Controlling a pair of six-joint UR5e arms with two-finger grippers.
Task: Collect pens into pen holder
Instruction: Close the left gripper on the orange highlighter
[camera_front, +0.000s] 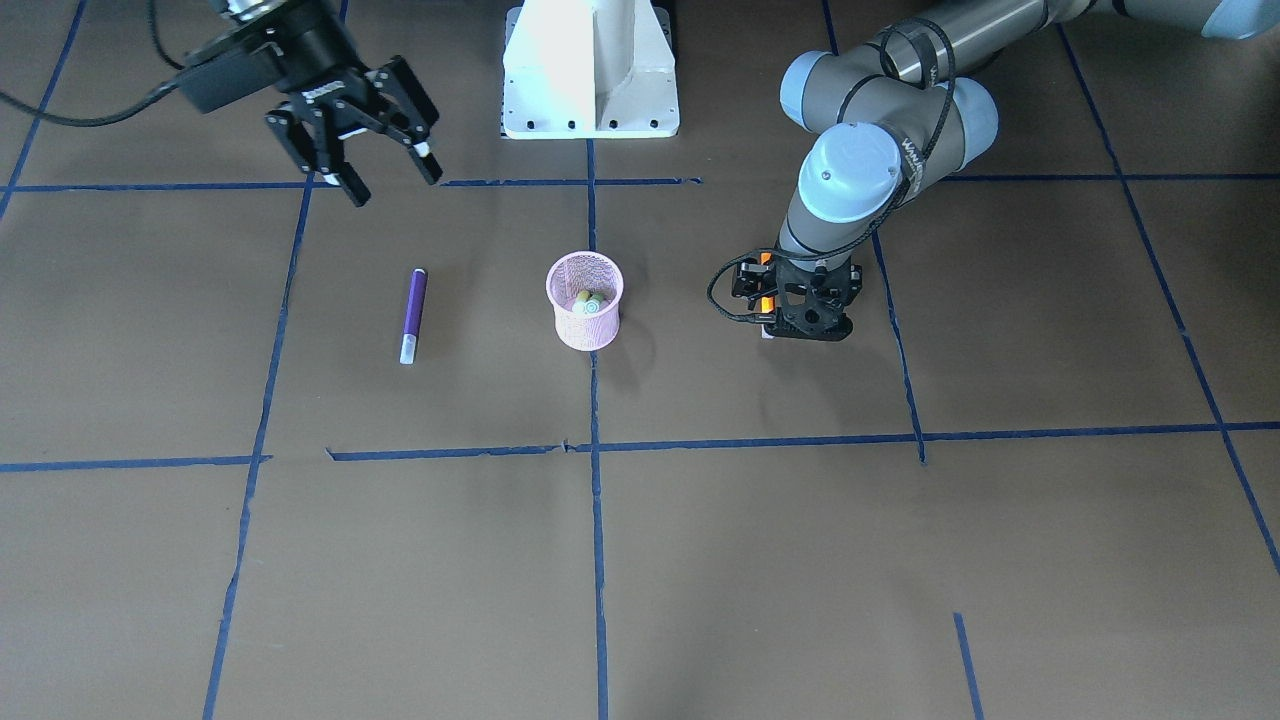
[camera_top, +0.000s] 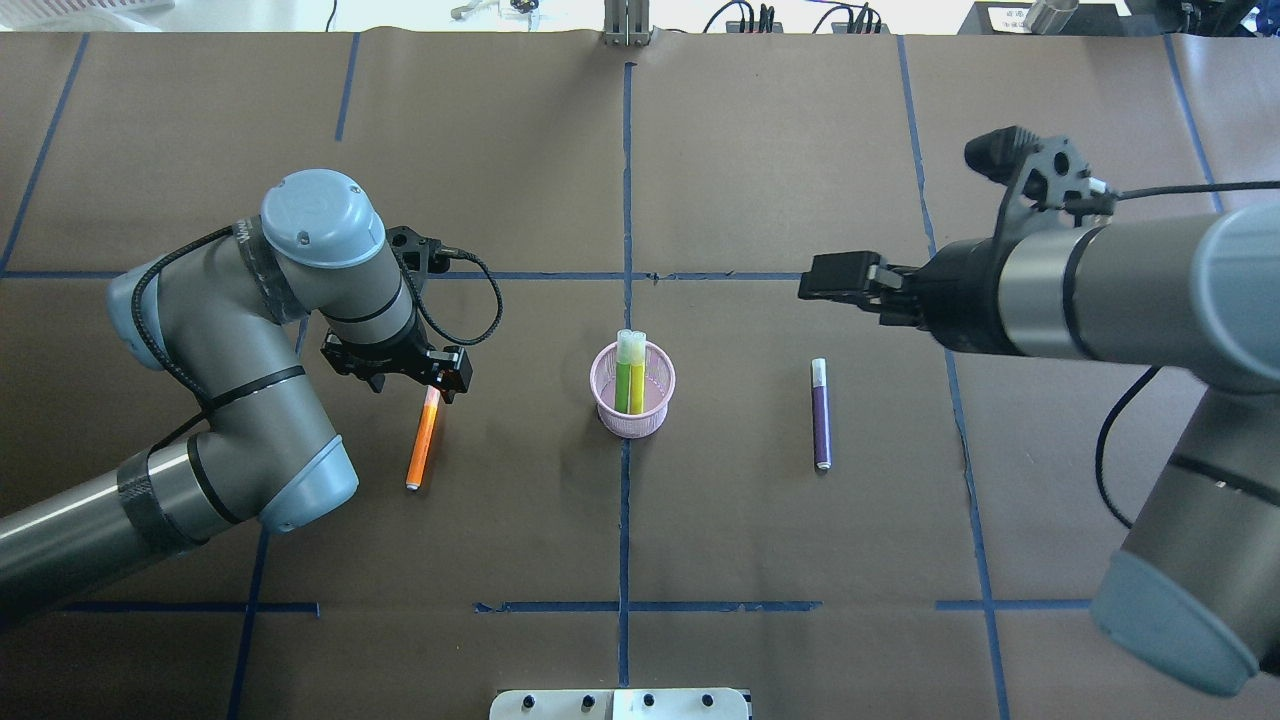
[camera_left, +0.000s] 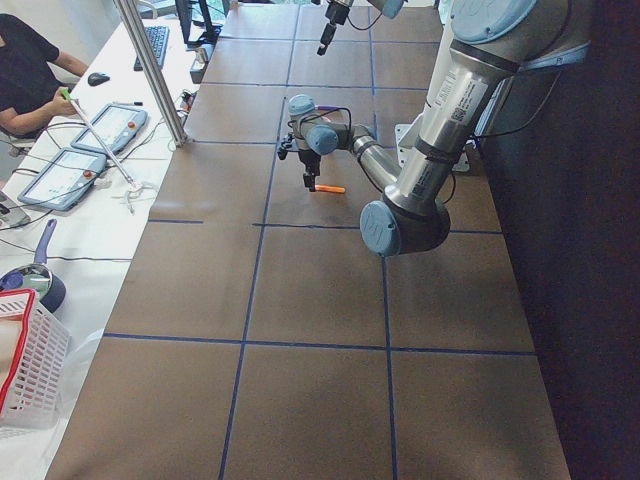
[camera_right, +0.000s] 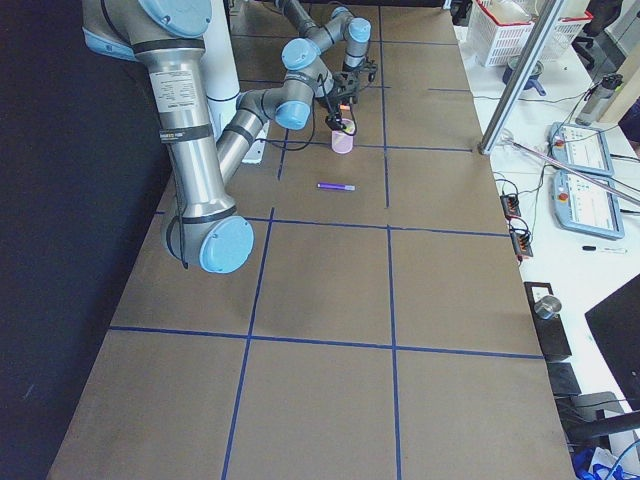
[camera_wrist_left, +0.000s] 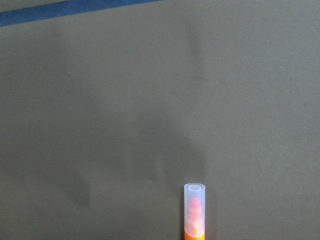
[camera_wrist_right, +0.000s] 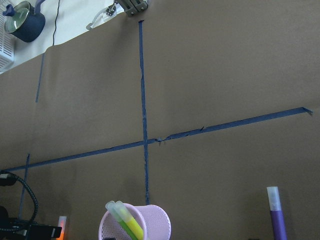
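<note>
Pens collected: two, a green pen (camera_top: 622, 380) and a yellow pen (camera_top: 638, 382), stand side by side in the pen holder (camera_top: 640, 425), their pale caps poking above its rim
Pens left: two, the orange pen (camera_top: 421, 450) and the purple pen (camera_top: 821, 425), both lying flat on the table (camera_top: 760, 560)
Progress: about halfway by my judgement, since two pens are in the cup and two are not yet lifted
Orange pen: on the robot's left of the holder and well apart from it, with its cap end pointing away from the robot's base
Left gripper (camera_top: 438, 385): down low over the orange pen's cap end; its jaws are still wide open and have not yet closed on the pen
Purple pen: on the robot's right of the holder, well apart from it and untouched, with its cap end also pointing away from the base
Right gripper (camera_front: 393, 182): raised clear of the table on the purple pen's side, jaws spread wide with nothing between them
Step in hand: probably the pick of the orange pen, with the purple one to follow
Look of the pens: slim straight sticks with bright barrels, each ending in a pale translucent cap
Look of the holder: a small pink wire-mesh cup, slightly tapered, upright on the central blue tape line
</note>
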